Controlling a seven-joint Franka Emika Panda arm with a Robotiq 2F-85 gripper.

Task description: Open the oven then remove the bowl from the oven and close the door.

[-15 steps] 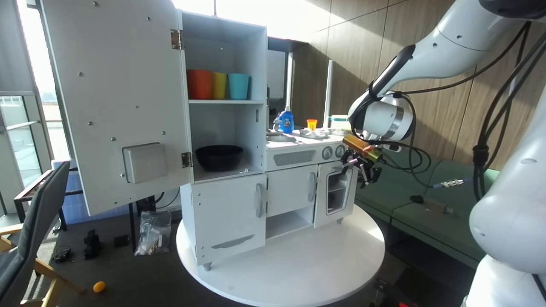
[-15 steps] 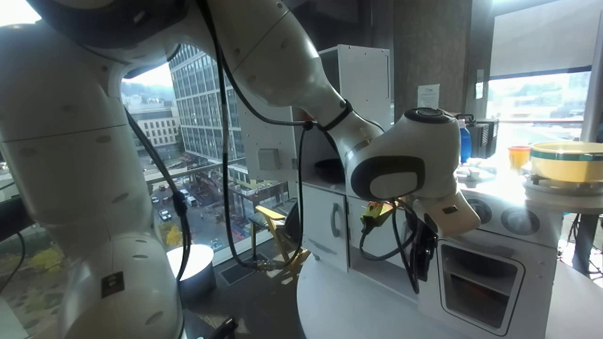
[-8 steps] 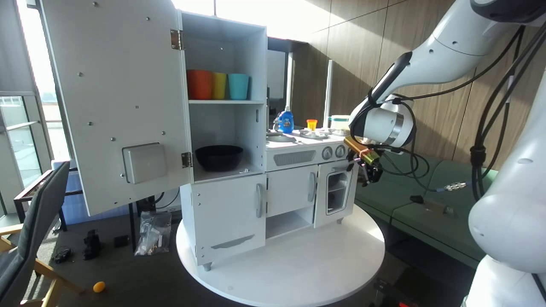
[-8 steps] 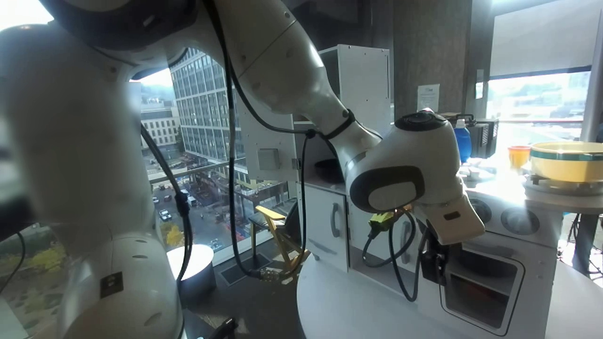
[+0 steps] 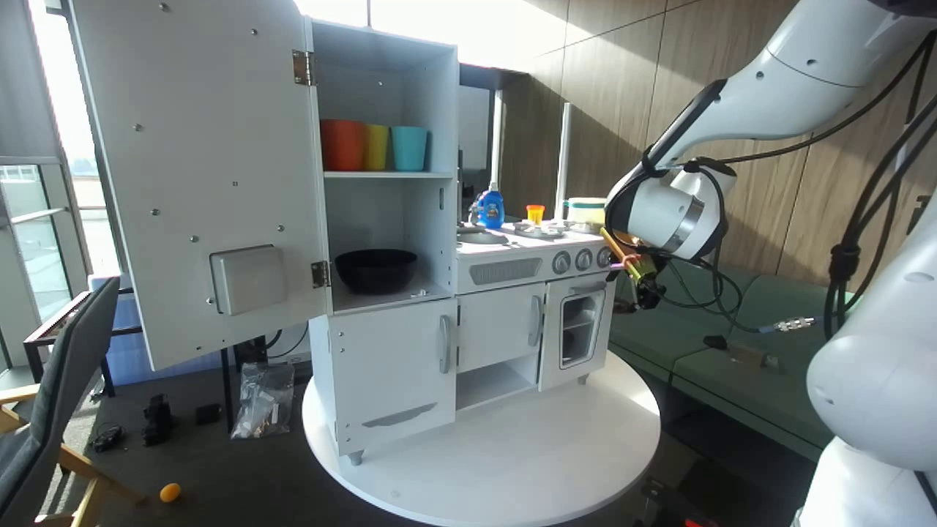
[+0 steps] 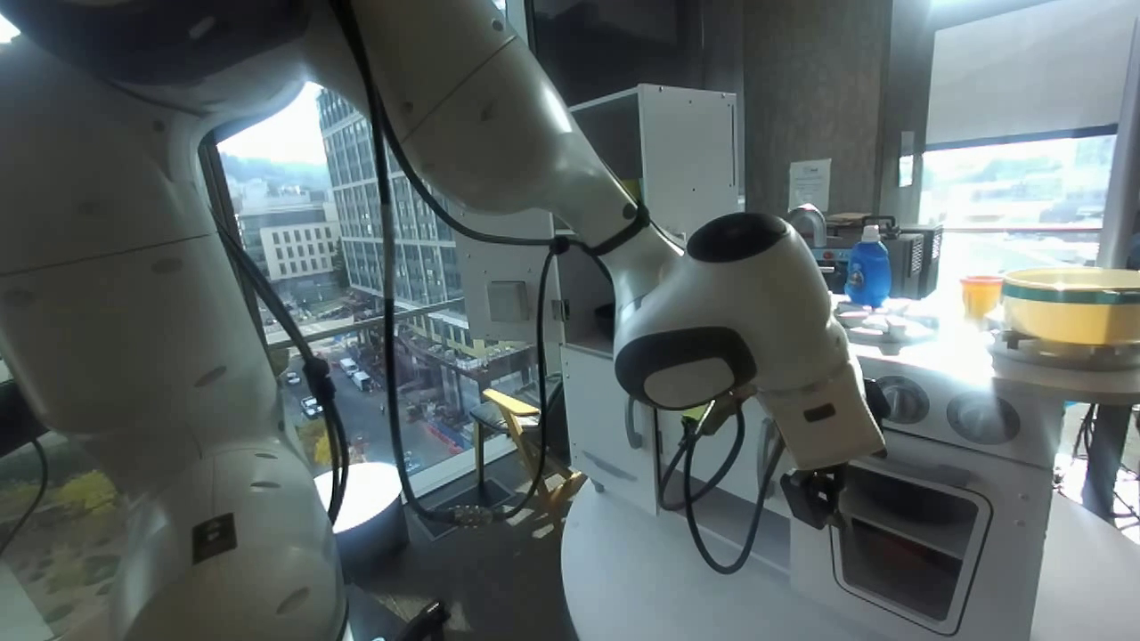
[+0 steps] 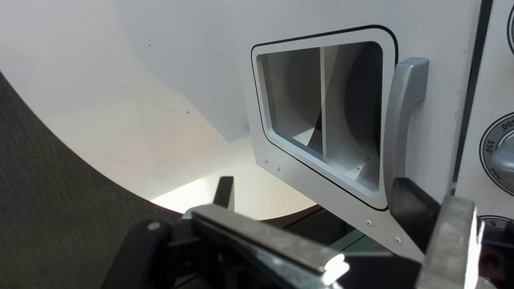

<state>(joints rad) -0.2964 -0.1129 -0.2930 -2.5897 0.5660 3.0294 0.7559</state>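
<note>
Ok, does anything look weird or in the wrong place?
Yes, in an exterior view an orange egg-shaped thing lies on the dark floor near a chair, away from the toy kitchen, so it looks lost. The tall white cabinet door also hangs wide open, as if forgotten.

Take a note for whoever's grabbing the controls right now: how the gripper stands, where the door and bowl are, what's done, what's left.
Gripper: open, nothing gripped, close by the grey handle; whether it touches, I can't tell.
Oven door: shut.
Bowl: not certain; probably the dark rounded shape seen through the oven window.
Done: no step shows as finished; the gripper is only in place near the handle.
Left: open the door, take out the bowl, close the door.
</note>
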